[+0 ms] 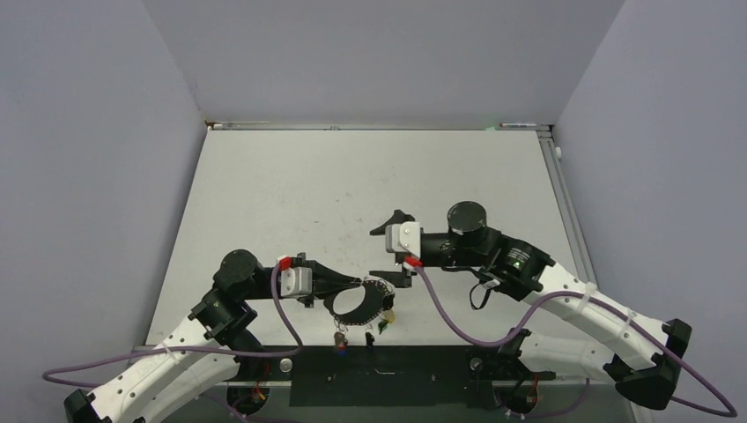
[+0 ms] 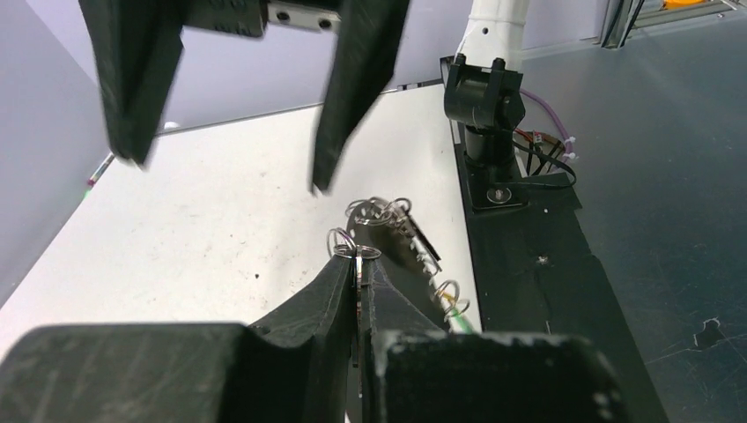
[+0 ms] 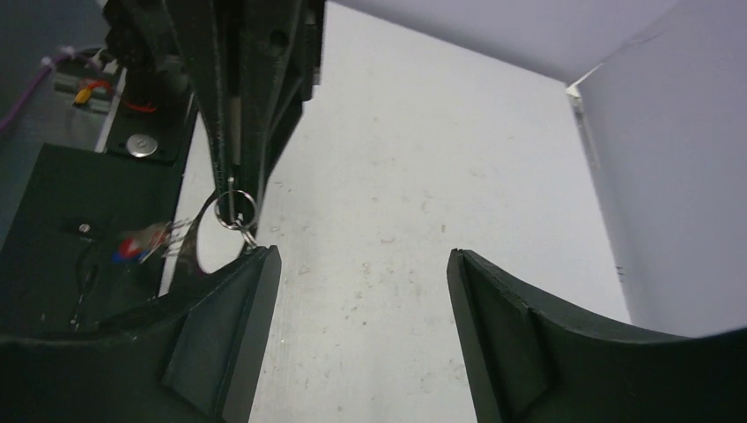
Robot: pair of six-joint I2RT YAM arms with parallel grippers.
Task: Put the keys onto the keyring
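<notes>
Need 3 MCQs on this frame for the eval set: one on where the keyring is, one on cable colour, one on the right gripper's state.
1. Where is the keyring?
A) lying flat at the table's far end
B) clamped in the left gripper
C) lying on the black base plate

2. What colour are the arms' cables?
A) purple
B) yellow
C) green

3. What state is the right gripper in?
A) open, nothing between its fingers
B) shut on a key
C) shut on the hoop

Answers:
1. B, since the left wrist view shows that gripper's fingers closed on the hoop's edge.
2. A, since the top view shows purple cables looping from both wrists.
3. A, since the right wrist view shows its fingers wide apart and holding nothing.
</notes>
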